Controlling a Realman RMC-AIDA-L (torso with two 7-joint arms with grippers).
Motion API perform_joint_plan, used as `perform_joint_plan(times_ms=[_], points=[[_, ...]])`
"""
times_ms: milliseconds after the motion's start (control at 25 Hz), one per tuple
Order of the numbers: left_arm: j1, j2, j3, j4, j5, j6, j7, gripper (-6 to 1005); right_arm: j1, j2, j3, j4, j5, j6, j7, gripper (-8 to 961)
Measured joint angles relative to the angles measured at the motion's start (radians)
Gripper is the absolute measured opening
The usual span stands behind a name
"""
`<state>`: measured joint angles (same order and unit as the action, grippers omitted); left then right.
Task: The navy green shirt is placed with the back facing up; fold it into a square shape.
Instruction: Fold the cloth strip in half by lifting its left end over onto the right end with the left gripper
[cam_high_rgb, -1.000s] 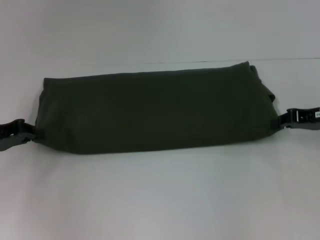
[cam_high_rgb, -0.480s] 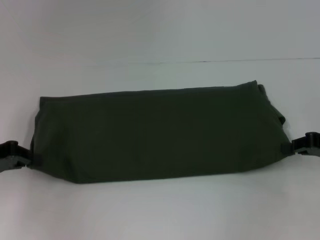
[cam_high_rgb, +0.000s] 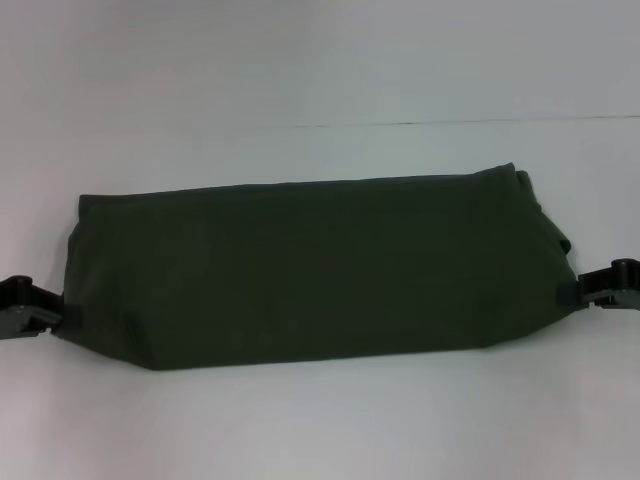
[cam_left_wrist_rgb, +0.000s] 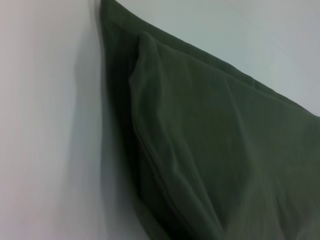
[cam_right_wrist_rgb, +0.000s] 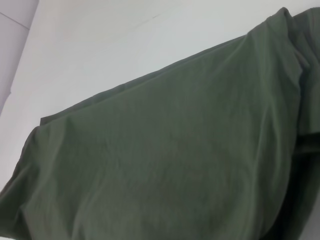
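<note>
the white table (cam_high_rgb: 320, 430) fills the head view, with a thin dark line crossing its far part. on it the navy green shirt (cam_high_rgb: 315, 270) lies as a long band running from left to right across the middle, plain side up, no lettering showing. its far edge is fairly straight, its near edge bows toward the robot, and at the far right corner some cloth is bunched in loose folds. the left wrist view shows the shirt (cam_left_wrist_rgb: 210, 150) close up with a doubled layer and a stitched hem lying on top; the right wrist view shows its (cam_right_wrist_rgb: 165, 160) broad smooth surface with rumpled cloth at one end.

the left claw (cam_high_rgb: 58, 315) is at the shirt's left end, low by the table, pinching the near left corner of the cloth. the right claw (cam_high_rgb: 572, 293) is at the right end, likewise pressed onto the near right corner, a small tab of cloth between its tips.
</note>
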<state>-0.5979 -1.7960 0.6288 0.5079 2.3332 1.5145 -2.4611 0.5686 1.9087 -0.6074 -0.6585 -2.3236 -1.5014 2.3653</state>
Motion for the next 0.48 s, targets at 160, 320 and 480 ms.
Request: perform_joint_plan(times_ms=[160, 320, 480], points=[[-0.001, 0.002, -0.008, 0.002, 0.0, -0.001, -0.011, 152, 0.006, -0.002, -0.001, 0.001, -0.002, -0.001, 0.009, 101], [-0.003, 0.005, -0.01, 0.002, 0.0, 0.001, -0.013, 294, 0.008, -0.006, -0.006, 0.002, -0.003, -0.002, 0.011, 276], [-0.001, 0.012, -0.018, 0.002, 0.0, 0.0, -0.038, 448, 0.005, -0.018, 0.002, 0.002, -0.005, 0.004, 0.017, 470]])
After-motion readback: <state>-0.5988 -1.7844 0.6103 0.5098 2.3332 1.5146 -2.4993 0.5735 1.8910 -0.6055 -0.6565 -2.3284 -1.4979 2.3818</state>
